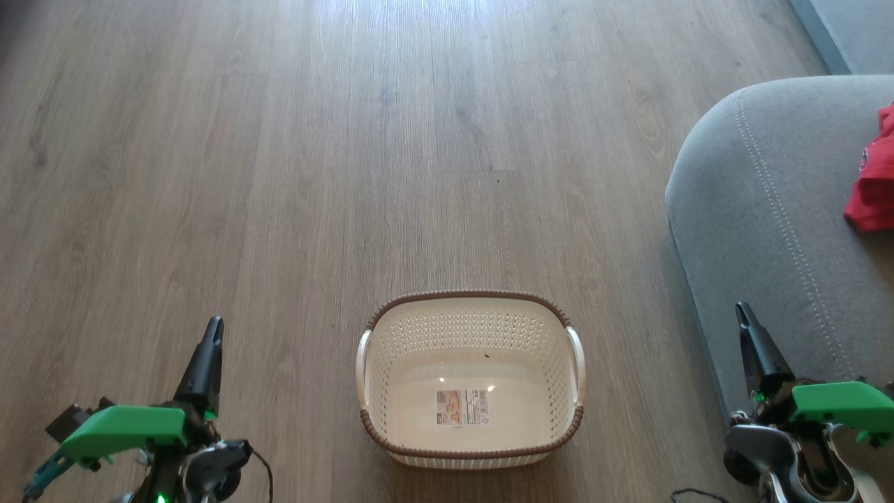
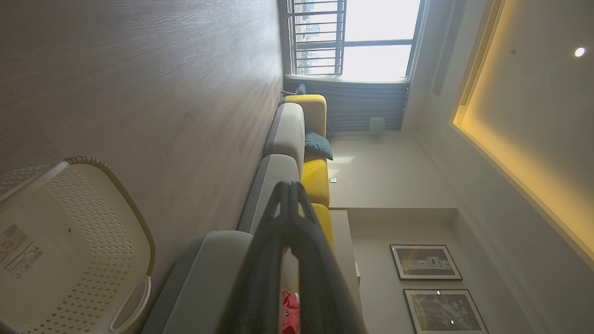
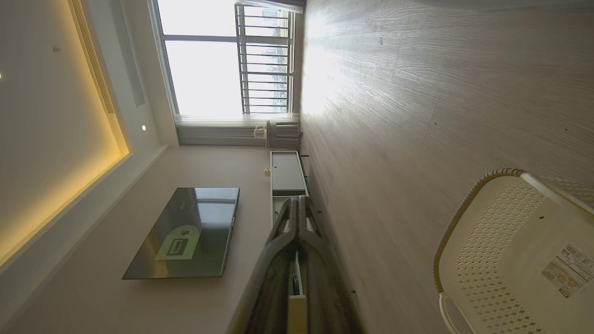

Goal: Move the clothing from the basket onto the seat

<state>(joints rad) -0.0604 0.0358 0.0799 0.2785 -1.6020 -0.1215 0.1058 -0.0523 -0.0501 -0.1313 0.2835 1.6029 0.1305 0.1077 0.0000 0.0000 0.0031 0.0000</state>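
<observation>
The cream basket (image 1: 471, 377) stands on the wood floor at lower centre, with nothing in it but a label sticker on its bottom; it also appears in the wrist views (image 2: 69, 246) (image 3: 515, 255). Red clothing (image 1: 873, 175) lies on the grey seat (image 1: 768, 209) at the right edge, and a bit of it (image 2: 290, 311) peeks past my left fingers. My left gripper (image 1: 213, 325) is shut and empty, left of the basket. My right gripper (image 1: 742, 309) is shut and empty, over the seat's front edge.
Wood floor (image 1: 349, 140) stretches ahead of the basket. The sofa (image 2: 287, 139) runs on with yellow cushions toward a window. A television (image 3: 185, 232) and low cabinet (image 3: 285, 174) stand along the opposite wall.
</observation>
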